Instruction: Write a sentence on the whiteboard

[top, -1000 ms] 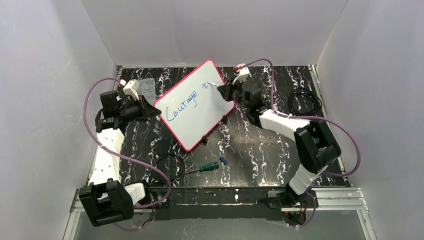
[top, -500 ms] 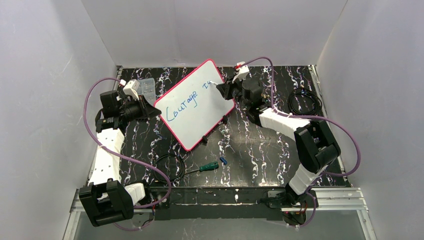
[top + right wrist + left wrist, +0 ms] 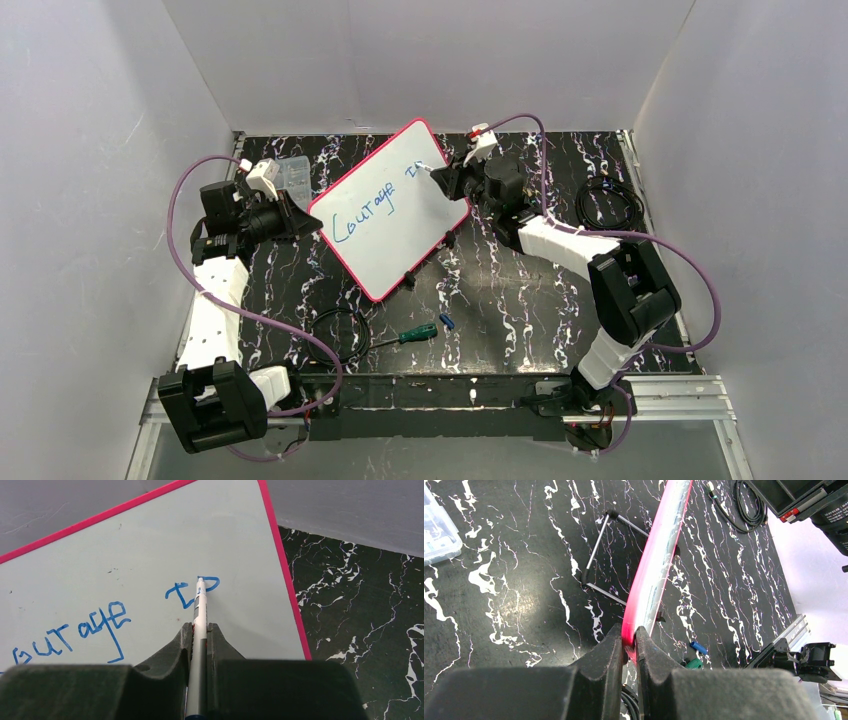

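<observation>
Now: left claw (image 3: 629,642) pinched tight on pink edge of whiteboard (image 3: 400,240); board runs away ahead of its fingers, tilted up off table (image 3: 520,300). Right claw (image 3: 200,627) clamped on marker (image 3: 200,607); tip just ahead of fingers, touching board at second blue word. Unfinished sentence (image 3: 75,630): "Courage" left of tip, two rough letters at tip.

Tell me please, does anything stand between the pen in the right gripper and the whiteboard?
Nothing visible does. The right gripper holds the pen with its tip against the whiteboard, at the blue writing. The left gripper pinches the board's red edge, away from the writing.
</observation>
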`<state>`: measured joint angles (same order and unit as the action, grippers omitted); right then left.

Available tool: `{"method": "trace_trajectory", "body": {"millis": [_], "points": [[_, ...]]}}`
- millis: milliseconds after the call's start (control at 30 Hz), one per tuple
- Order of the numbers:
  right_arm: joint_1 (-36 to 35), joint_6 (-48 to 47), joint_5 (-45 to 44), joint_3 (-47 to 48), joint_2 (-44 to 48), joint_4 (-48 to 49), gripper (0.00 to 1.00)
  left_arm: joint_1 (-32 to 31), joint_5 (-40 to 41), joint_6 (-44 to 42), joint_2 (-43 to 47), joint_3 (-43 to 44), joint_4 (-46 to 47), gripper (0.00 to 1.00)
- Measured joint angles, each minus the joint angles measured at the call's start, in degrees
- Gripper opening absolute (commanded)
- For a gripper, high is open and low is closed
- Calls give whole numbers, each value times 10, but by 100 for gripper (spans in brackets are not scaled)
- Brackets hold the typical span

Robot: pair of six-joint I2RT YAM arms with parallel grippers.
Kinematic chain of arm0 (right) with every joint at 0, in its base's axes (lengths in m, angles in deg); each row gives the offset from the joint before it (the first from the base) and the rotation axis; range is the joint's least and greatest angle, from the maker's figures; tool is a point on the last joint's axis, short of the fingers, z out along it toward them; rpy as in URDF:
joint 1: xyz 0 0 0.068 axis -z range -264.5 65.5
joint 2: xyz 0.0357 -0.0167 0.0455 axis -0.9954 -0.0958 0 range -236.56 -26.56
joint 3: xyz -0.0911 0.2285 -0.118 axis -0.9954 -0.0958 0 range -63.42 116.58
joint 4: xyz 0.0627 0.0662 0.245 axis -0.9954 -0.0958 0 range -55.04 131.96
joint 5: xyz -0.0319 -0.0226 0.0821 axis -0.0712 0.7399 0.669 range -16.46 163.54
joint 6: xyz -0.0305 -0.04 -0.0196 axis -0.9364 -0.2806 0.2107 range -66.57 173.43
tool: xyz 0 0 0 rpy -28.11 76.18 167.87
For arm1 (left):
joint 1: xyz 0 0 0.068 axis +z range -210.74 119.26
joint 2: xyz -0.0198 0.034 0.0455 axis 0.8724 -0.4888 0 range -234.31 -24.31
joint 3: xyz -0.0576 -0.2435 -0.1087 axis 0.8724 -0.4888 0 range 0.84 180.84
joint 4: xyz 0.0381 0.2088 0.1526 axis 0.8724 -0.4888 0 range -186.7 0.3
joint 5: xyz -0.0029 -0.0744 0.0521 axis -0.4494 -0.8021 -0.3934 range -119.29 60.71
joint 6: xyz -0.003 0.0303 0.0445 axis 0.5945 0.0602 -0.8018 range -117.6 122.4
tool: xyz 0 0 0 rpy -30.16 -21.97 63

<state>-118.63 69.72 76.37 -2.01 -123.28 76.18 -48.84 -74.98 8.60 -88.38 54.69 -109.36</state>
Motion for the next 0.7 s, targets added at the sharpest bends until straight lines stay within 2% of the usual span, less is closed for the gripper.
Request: {"method": "trace_trajectory", "body": {"millis": [400, 700], "points": [[0, -4, 0, 0, 2, -5, 1, 0, 0, 0, 0, 0, 0, 0], [0, -18, 2, 0, 31, -54, 1, 0, -2, 0, 0, 0, 0, 0]]}}
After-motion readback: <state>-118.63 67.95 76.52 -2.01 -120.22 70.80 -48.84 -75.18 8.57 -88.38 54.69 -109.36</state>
